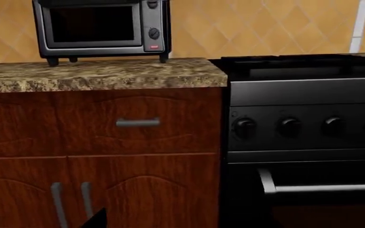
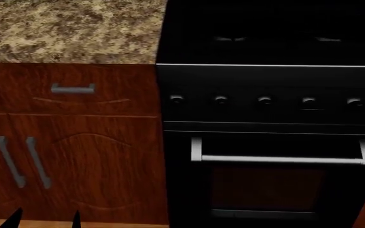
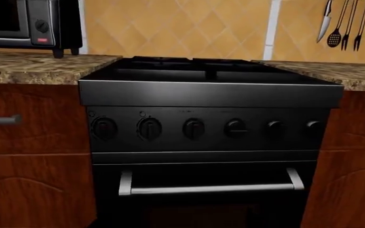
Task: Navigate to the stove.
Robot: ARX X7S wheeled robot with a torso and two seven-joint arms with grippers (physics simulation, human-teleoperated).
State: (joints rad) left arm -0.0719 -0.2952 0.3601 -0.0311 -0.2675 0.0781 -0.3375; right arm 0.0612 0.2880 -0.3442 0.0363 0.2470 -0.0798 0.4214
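1. I see the stove square in the right wrist view, directly ahead of the right arm's camera and filling most of that picture. Flat black cooktop on top, six round knobs in a row below it, silver bar handle under the knobs.
2. Head view: the stove sits ahead and to the right; five of its knobs show, and the dark oven window lies below the handle.
3. Left wrist view: the stove is at one side of the picture, touching the wooden cabinet beside it.
4. A granite countertop tops that cabinet; a toaster oven stands on it against the tiled wall.
5. On the far side of the stove, utensils hang on the tiled wall above a second run of counter.
6. Left gripper: only two dark tips show at the lower edge of the head view, apart from each other; I cannot tell its state for certain.
7. Right gripper: only dark tips show at the lower edge of the right wrist view.
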